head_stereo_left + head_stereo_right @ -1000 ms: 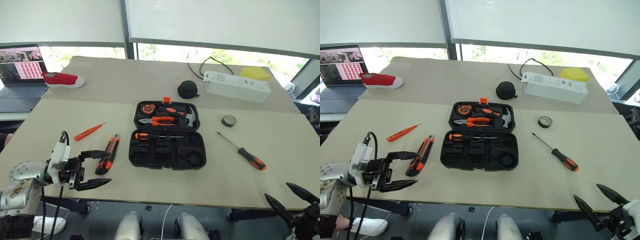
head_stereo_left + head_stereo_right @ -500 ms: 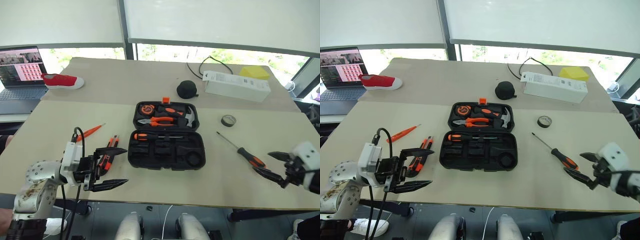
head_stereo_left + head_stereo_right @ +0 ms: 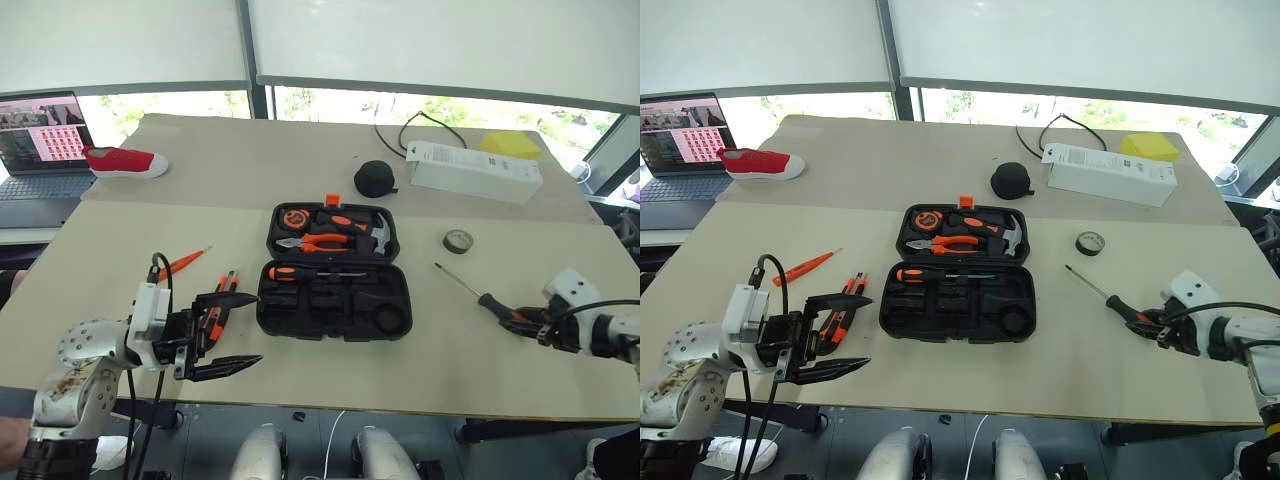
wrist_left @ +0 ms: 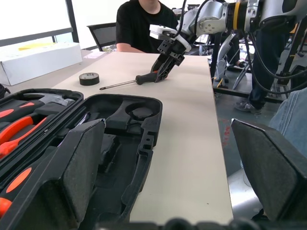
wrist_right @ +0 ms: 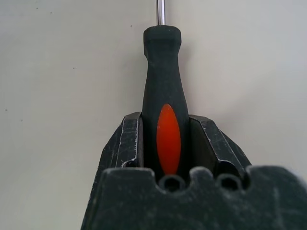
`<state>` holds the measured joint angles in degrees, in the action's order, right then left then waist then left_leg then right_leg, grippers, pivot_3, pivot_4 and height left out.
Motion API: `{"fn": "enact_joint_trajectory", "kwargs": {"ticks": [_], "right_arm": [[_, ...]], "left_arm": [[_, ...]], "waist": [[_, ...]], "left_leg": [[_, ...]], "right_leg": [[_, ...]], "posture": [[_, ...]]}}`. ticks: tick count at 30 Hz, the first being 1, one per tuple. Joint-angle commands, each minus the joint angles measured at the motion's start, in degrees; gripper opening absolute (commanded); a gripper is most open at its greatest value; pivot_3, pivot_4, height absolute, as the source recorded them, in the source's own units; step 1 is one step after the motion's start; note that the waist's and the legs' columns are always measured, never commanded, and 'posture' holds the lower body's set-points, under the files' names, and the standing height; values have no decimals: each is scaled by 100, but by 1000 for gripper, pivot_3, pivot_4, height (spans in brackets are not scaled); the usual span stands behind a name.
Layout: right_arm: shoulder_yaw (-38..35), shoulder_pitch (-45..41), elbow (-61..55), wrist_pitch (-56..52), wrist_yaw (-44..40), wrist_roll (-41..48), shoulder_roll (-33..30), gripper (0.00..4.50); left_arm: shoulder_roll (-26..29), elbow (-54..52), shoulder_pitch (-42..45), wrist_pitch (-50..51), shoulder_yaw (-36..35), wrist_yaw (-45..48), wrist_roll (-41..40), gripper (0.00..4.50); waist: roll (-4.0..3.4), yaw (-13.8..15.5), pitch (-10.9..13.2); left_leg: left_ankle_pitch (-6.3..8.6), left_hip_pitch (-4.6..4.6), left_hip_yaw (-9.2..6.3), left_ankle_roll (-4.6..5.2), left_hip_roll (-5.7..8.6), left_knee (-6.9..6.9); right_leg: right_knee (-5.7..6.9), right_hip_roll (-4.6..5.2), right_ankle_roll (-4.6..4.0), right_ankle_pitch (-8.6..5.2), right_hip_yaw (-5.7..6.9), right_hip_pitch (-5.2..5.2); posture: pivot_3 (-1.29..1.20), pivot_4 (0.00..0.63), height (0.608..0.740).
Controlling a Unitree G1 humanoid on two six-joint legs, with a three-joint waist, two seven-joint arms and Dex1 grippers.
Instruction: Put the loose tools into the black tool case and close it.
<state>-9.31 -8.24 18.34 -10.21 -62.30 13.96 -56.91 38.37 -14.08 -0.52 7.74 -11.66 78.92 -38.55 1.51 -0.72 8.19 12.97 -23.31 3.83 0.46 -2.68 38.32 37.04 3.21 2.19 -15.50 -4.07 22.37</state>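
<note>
Fingers of the right gripper [image 5: 164,143] are sitting against both sides of the black-and-orange-handled screwdriver [image 3: 1118,308], lying at three o'clock of the open black plastic tool case [image 3: 958,272]. Lifting should be slow and level (the long shaft could swing). The left gripper [image 3: 228,331] is standing wide open, holding nothing. All is resting on the beige table [image 3: 250,160], under bright windows with blinds.
</note>
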Motion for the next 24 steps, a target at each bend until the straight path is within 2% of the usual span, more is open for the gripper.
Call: {"fn": "enact_joint_trajectory", "kwargs": {"ticks": [1, 4, 7, 10, 15, 18, 24], "right_arm": [[-595, -157, -883, 366, -754, 869, -64, 1015], [-312, -260, -1792, -84, -1106, 1196, -120, 1015], [756, -975, -2694, -806, -948, 807, 58, 1015], [1580, -1778, -2886, -1376, -655, 366, 435, 1015], [2704, -2795, -2248, -1229, -620, -654, 964, 1015], [3026, -3190, -1709, -1042, -567, -1066, 1199, 1015], [3357, -3640, -967, -568, -704, -1557, 1524, 1015]], "left_arm": [[-1, -194, 1, 74, -334, -321, -254, 4500], [14, -201, -88, 124, -497, -493, -320, 4500], [-40, -138, -348, 21, -678, -667, -240, 4500], [-82, -127, -525, -9, -804, -838, -213, 4500], [-167, -255, -755, -35, -878, -1077, -196, 4500], [-205, -306, -805, -69, -836, -1139, -159, 4500], [-254, -386, -921, -151, -783, -1200, -110, 4500]], "waist": [[-1, -8, 0], [0, -51, 1], [0, -106, 1], [7, -137, 5], [16, -31, 11], [20, 40, 11], [20, 3, 11]], "left_leg": [[0, 2, -1, 0, -1, 0], [0, 6, -12, -1, -13, -4], [1, 9, -28, -1, -16, -5], [1, 6, -34, -1, -20, -7], [1, -13, -31, -1, -10, -7], [1, -51, -29, 0, -2, -4], [1, -60, -19, 0, -3, -7]], "right_leg": [[0, -1, 0, 0, 0, -1], [1, -9, -1, 0, 0, -2], [1, -8, -1, 1, -2, -1], [3, -5, -4, 2, 2, 7], [5, 12, -5, 2, 7, 29], [6, 17, 1, 7, 10, 69], [9, 11, -4, 10, 11, 80]], "posture": [[0, 150, 740], [0, 150, 740], [0, 150, 740], [0, 150, 740], [0, 150, 740], [0, 150, 740], [0, 150, 740]]}}
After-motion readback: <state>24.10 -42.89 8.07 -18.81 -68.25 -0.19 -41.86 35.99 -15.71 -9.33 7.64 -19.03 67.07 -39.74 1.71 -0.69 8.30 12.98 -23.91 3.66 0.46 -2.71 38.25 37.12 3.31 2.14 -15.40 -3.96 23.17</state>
